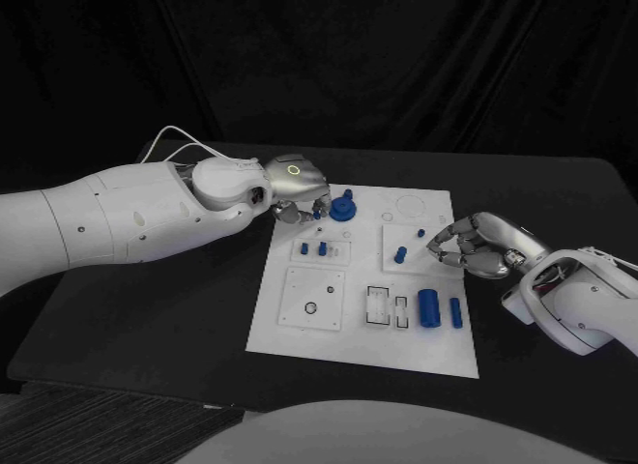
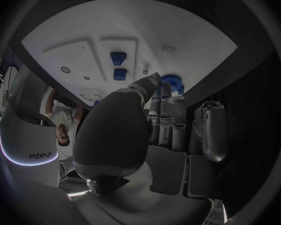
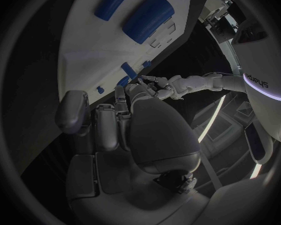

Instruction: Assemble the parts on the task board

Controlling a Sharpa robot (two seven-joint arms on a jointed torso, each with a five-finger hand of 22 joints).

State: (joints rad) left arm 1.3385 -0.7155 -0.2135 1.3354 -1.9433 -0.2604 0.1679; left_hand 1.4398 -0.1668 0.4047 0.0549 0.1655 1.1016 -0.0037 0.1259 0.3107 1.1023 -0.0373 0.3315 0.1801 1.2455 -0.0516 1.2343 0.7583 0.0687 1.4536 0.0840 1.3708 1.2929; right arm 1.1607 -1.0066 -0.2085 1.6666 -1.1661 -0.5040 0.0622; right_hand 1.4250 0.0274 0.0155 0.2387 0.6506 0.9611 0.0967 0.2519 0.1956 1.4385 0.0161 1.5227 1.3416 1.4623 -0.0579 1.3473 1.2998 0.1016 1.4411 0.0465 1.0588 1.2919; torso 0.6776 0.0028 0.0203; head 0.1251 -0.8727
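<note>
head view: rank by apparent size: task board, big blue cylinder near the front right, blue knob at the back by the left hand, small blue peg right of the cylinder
1. Task board.
2. Knob and big cylinder: look alike, so no ranking; the knob is farther from the camera, and the left hand is right beside it.
3. Peg, thinnest.

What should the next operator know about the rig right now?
Left hand: fingers at the round blue part on the board's far edge; whether it grips it is unclear.
Right hand: fingers curled, over the board's right edge, holding nothing visible.
Large cylinder and slim cylinder lie loose at the near right; small parts and a peg sit mid-board.
Done: unclear. Left: the loose cylinders, at least.
</note>
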